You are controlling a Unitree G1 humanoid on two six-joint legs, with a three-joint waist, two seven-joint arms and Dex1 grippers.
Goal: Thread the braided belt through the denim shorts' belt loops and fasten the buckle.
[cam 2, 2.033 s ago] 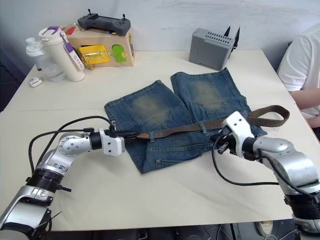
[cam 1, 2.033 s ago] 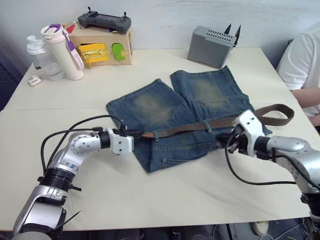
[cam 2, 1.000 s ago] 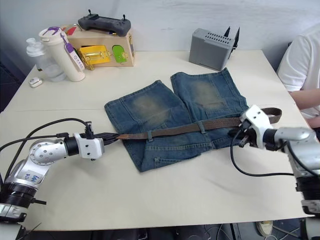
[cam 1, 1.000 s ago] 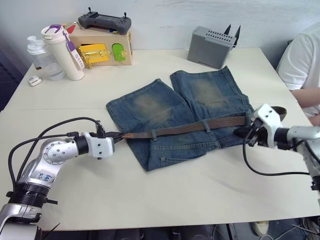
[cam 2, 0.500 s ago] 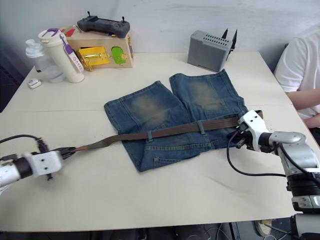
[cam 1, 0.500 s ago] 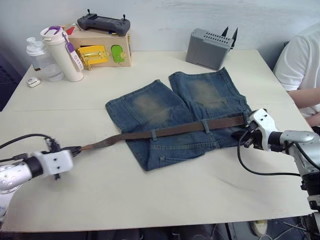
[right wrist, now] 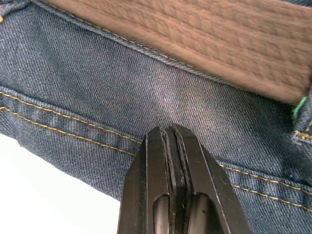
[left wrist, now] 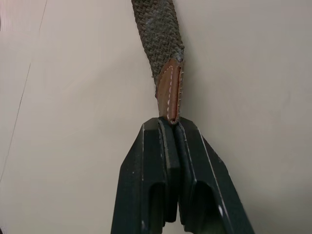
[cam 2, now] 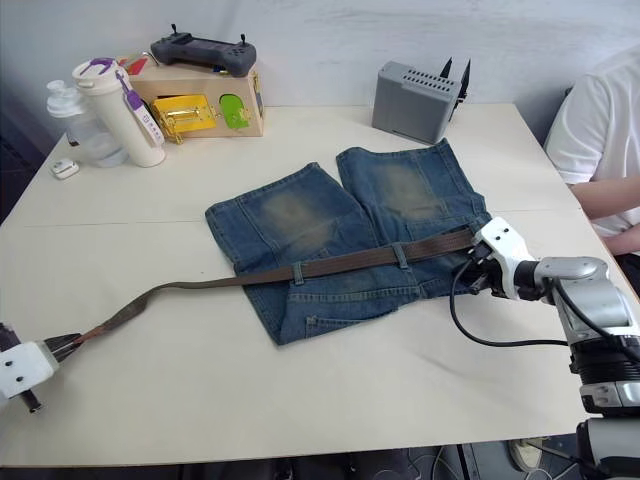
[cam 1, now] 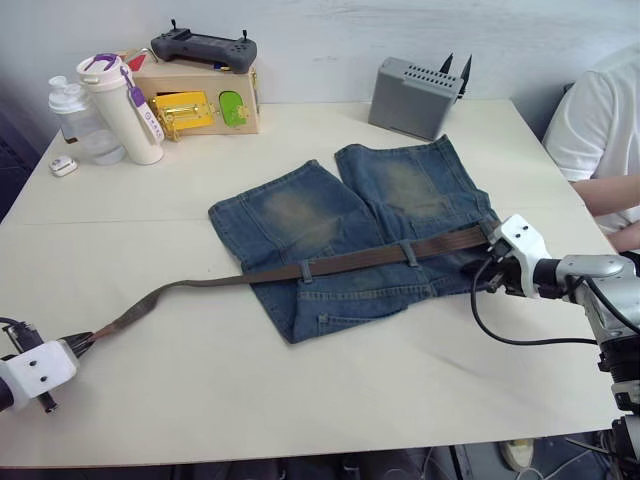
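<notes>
Left gripper (left wrist: 169,127) is clamped on the smooth tan leather tip of the long dark-brown braided belt (cam 1: 340,262), which runs across the cream bench (cam 1: 300,400) and through the belt loops (cam 1: 408,252) on the waistband of the faded mid-blue denim shorts (cam 1: 350,220). Right gripper (right wrist: 170,134) has its fingers pressed together over the denim, seemingly pinning it. Judged best: pull low and level along the waistband while the shorts are held down.

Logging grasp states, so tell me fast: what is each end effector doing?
Left end effector: shut on the braided belt.
Right end effector: shut, against the denim shorts.
</notes>
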